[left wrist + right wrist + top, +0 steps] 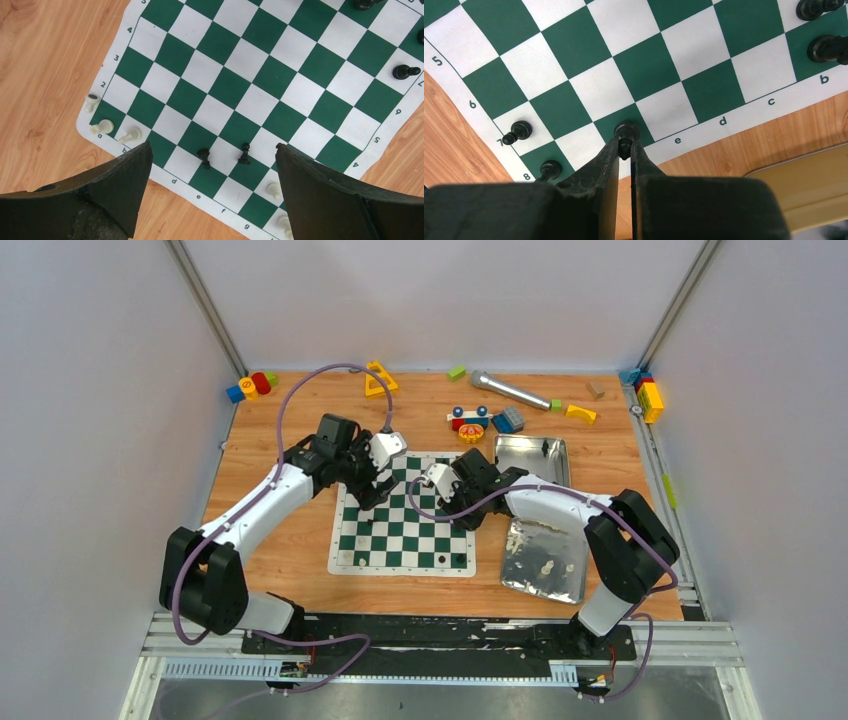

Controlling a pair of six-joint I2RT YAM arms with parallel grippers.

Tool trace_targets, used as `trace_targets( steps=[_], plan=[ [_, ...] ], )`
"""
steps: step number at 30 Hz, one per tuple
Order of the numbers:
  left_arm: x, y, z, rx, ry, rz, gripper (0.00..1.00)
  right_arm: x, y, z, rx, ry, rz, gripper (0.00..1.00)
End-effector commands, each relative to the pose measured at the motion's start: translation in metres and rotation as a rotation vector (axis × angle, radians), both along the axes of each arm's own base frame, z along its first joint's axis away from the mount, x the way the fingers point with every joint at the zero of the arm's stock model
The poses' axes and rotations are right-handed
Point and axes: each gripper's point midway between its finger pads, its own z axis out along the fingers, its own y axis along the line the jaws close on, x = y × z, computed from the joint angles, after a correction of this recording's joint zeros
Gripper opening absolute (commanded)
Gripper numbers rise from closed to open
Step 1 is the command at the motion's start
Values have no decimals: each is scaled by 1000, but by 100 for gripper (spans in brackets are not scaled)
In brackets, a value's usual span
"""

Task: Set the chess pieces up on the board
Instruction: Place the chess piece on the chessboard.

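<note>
The green-and-white board (pixel 405 530) lies mid-table. My right gripper (pixel 625 146) is shut on a black chess piece (pixel 626 133), holding it over a green square by the board's rank-8 edge near the letter e. Other black pieces (pixel 517 131) stand at the nearby corners. My left gripper (pixel 212 152) is open and empty above the board (pixel 260 75). Two black pieces (pixel 203 157) lie between its fingers, near the d and e files. Cream-white pieces (pixel 130 135) stand along that edge.
One silver tin sits right of the board; it holds cream-white pieces. Toy blocks (pixel 252 386), a yellow triangle (pixel 379 379), a toy car (pixel 468 420) and a silver microphone (pixel 510 390) lie along the back.
</note>
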Motion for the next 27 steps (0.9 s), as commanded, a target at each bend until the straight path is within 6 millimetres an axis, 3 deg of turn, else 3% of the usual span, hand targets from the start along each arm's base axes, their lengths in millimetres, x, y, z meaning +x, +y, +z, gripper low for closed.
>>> trace_targets(
  steps=[1,16,22,27],
  plan=[
    [1,3,15,-30,-38,25,100,1,0,1,-8,-27,18,0],
    [10,16,16,-18,-50,74,100,-6,-2,-13,-43,10,31,5],
    [13,24,19,-18,-59,95,100,-5,-2,-12,-46,9,26,18],
    [13,27,19,-14,-64,100,100,-2,1,-4,-34,-3,25,40]
  ],
)
